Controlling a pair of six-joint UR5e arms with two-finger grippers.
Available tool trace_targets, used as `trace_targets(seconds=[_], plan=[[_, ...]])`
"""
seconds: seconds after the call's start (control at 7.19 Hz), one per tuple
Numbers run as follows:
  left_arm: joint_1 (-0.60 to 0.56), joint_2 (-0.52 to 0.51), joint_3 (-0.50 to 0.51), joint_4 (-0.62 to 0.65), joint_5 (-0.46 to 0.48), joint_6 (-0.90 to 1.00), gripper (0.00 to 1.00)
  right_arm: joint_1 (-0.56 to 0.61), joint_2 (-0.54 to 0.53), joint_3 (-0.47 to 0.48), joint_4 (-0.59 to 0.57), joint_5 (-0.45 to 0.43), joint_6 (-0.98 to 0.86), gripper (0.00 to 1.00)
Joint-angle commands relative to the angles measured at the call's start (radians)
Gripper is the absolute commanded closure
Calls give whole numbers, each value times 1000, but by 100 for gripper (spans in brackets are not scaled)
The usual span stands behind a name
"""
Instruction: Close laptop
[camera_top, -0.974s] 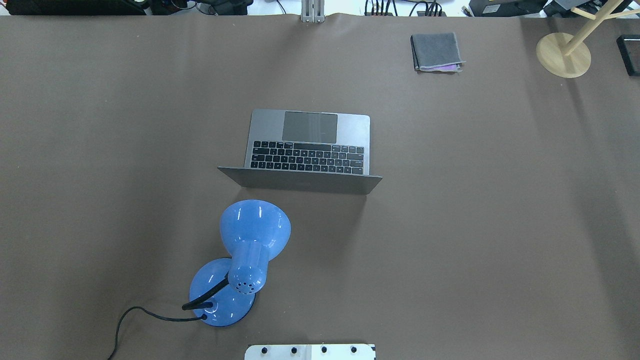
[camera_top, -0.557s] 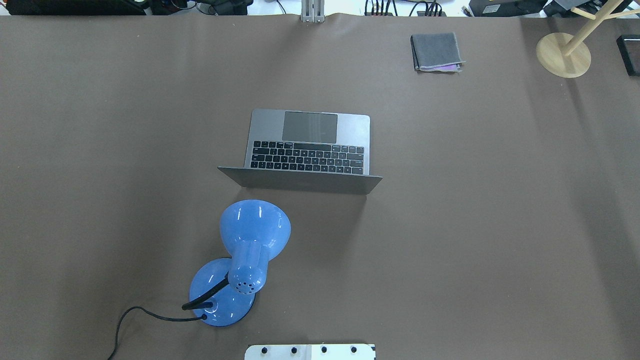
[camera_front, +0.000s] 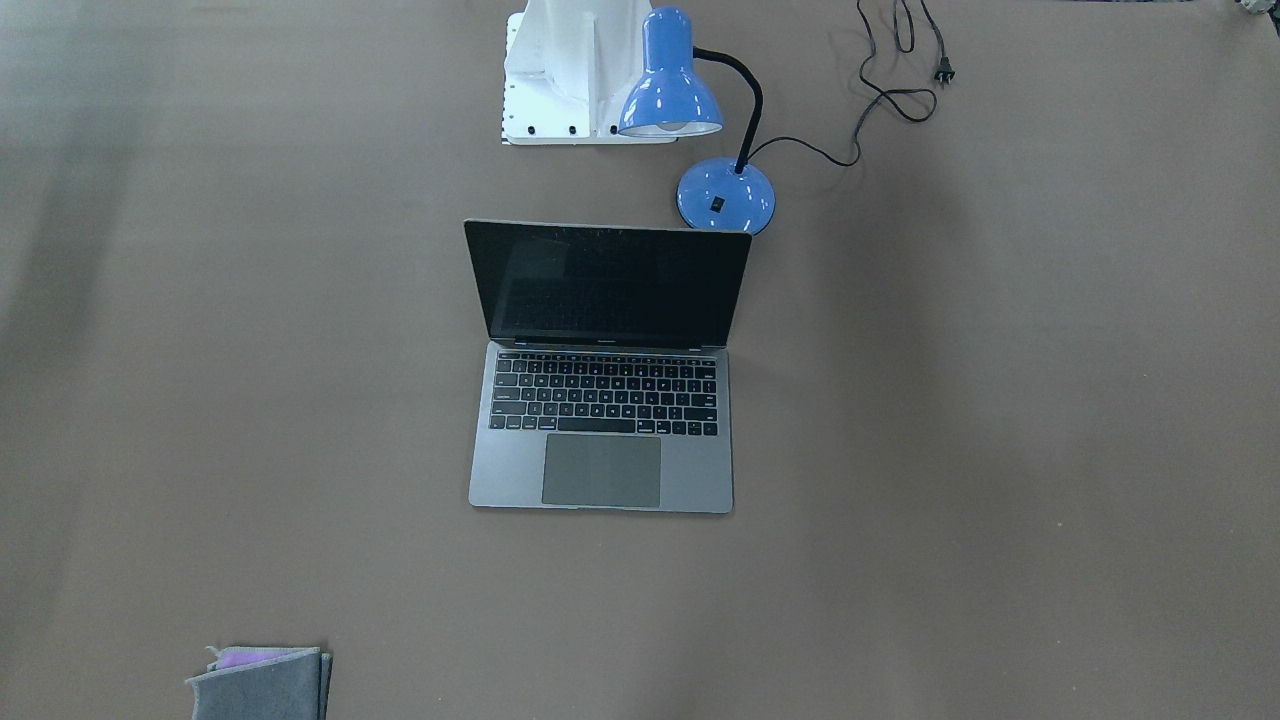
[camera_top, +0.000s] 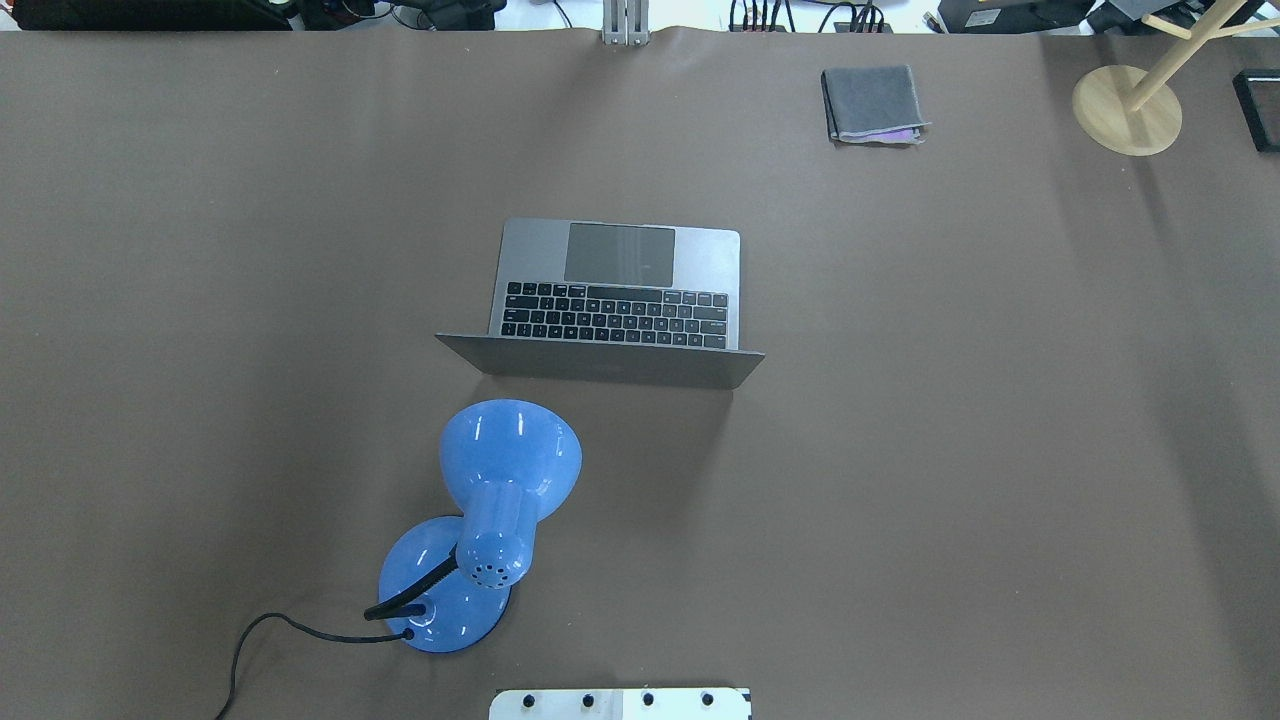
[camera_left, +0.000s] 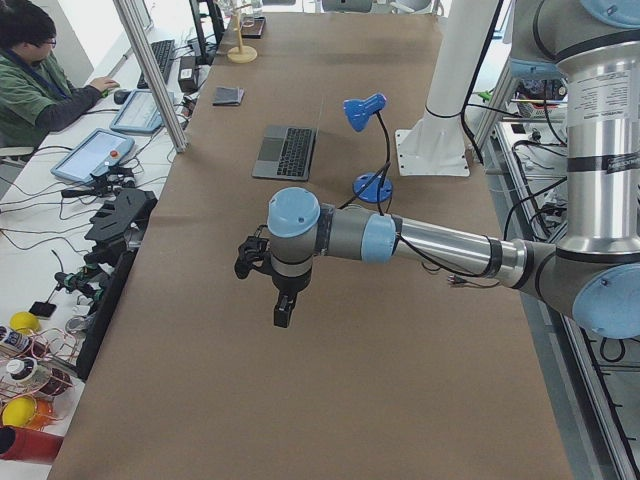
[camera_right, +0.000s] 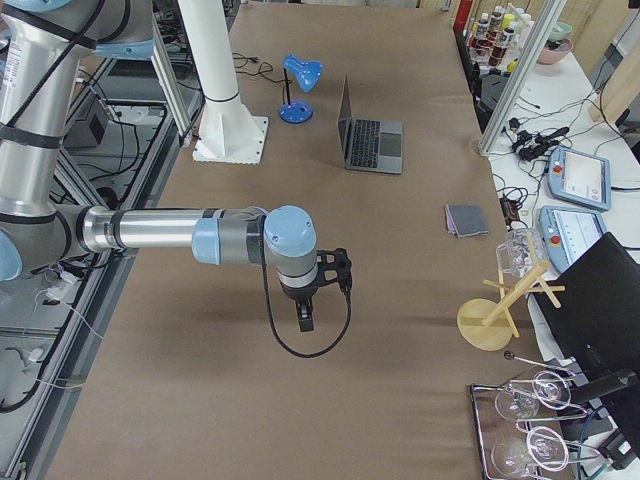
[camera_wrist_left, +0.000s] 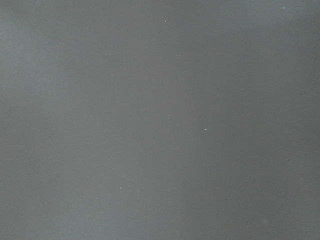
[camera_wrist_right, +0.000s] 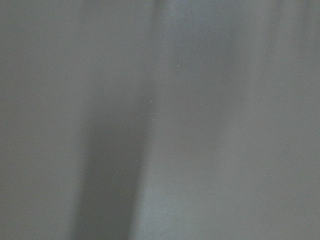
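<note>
The space-grey laptop (camera_top: 618, 258) stands open in the middle of the brown table, its lid upright on the side towards the robot. The front-facing view shows its black screen (camera_front: 608, 283), black keys and grey trackpad. It also shows small in the side views (camera_left: 287, 152) (camera_right: 372, 142). My left gripper (camera_left: 283, 312) hangs over bare table far to the laptop's left. My right gripper (camera_right: 305, 320) hangs over bare table far to its right. I cannot tell whether either is open or shut. Both wrist views show only bare table.
A blue desk lamp (camera_top: 500, 480) stands just behind the lid on the robot's side, its cord (camera_front: 880, 95) trailing to the left. A folded grey cloth (camera_top: 872, 103) and a wooden stand (camera_top: 1127, 108) sit at the far right. The white robot base (camera_front: 560, 70) is behind the lamp.
</note>
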Motion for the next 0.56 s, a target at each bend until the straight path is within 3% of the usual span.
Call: trace_targets(seconds=[0.0,0.14,0.28,0.42], plan=[[-1,-72,-4,-33,-1,-1,0,0,2,3,115,54,50,0],[-1,-92,3,-130,0,0,0,0,22,9,117,54,70,0],[1,-113,84,-342,-1,-4,0,0,43,11,115,56,70,0],[1,-107,105,-425,-9,-9,0,0,51,14,123,56,78,0]])
